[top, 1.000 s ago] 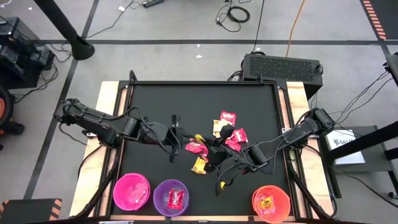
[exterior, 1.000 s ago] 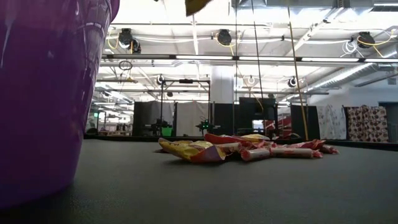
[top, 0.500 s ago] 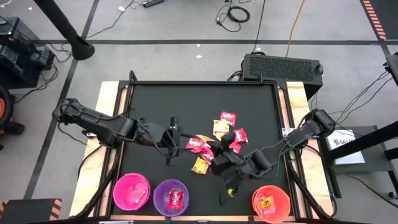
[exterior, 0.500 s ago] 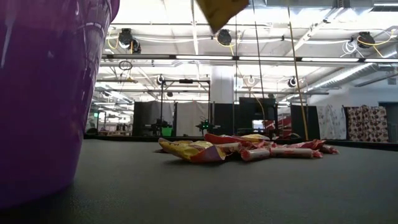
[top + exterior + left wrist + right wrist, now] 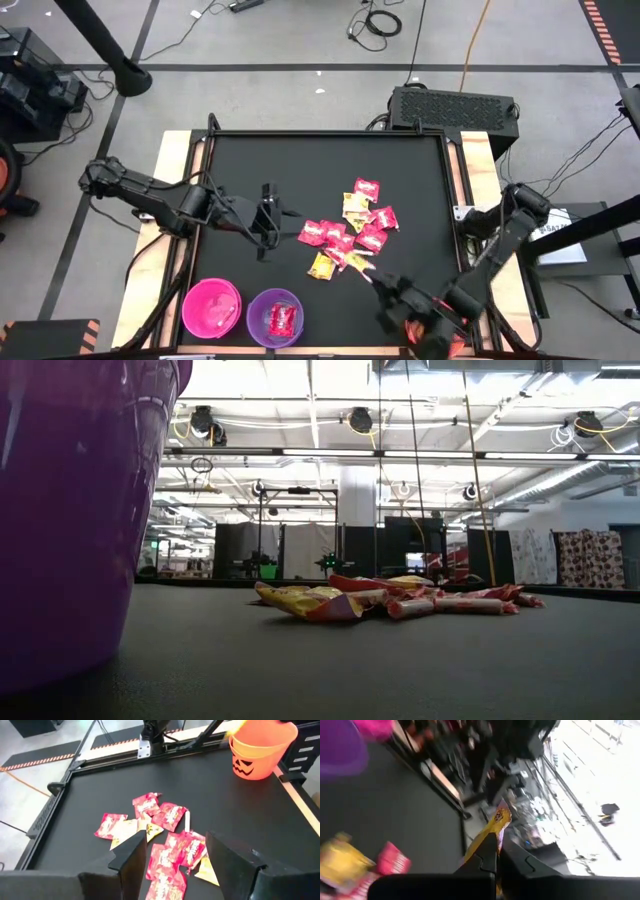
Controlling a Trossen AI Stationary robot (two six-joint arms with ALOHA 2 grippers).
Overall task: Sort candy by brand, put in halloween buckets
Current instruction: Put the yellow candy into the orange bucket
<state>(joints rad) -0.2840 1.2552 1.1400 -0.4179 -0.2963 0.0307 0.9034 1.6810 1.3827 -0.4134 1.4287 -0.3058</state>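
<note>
Here, shiny red and yellow candy (image 5: 345,232) heaped mid-table, wrappers crinkled

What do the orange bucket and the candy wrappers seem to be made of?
The orange bucket looks like smooth moulded plastic: an even, slightly glossy wall with a black pumpkin face printed on it. The candy wrappers look like thin glossy film or foil, probably plastic: they lie flat but crinkled, with printed red and yellow faces.
</note>
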